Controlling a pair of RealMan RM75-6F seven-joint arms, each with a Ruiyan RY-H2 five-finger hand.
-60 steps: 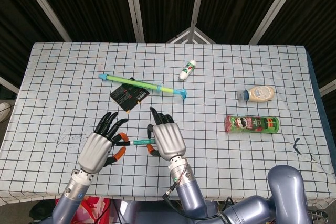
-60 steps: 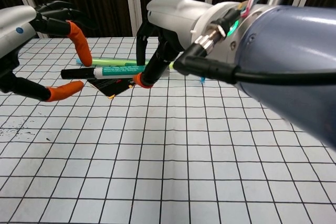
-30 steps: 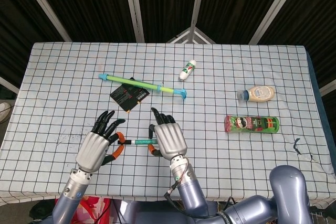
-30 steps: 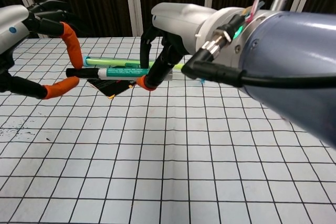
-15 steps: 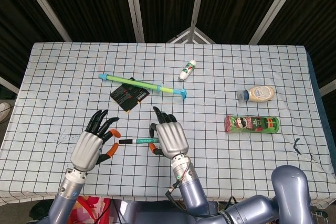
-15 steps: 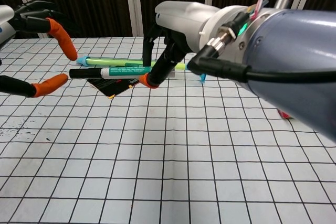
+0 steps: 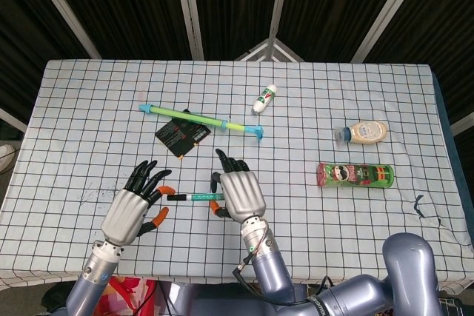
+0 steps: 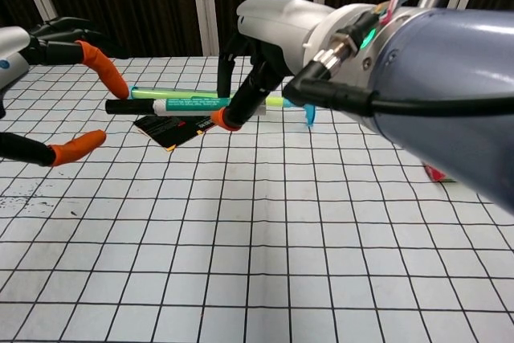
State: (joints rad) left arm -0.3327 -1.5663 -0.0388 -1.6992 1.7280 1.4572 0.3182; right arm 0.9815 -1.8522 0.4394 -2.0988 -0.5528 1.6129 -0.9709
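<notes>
My right hand [image 7: 238, 194] pinches a teal marker [image 7: 191, 197] with a black cap between its thumb and a finger, holding it level above the checked tablecloth [image 7: 333, 94]. In the chest view the marker [image 8: 181, 105] points left from the right hand [image 8: 255, 78]. My left hand [image 7: 133, 209] hovers at the cap end with its fingers spread and holds nothing. Its orange fingertips [image 8: 103, 70] bracket the cap end; whether one touches it I cannot tell.
A long green rod with blue ends [image 7: 200, 118] and a black packet [image 7: 182, 135] lie just beyond the hands. Farther off are a small white bottle [image 7: 264, 98], a sauce bottle [image 7: 363, 132] and a green-and-red chip can [image 7: 355, 175] lying on its side.
My left hand has moved a little to the left by the marker's cap end, its fingers still open. The right hand keeps the marker, cap still on.
</notes>
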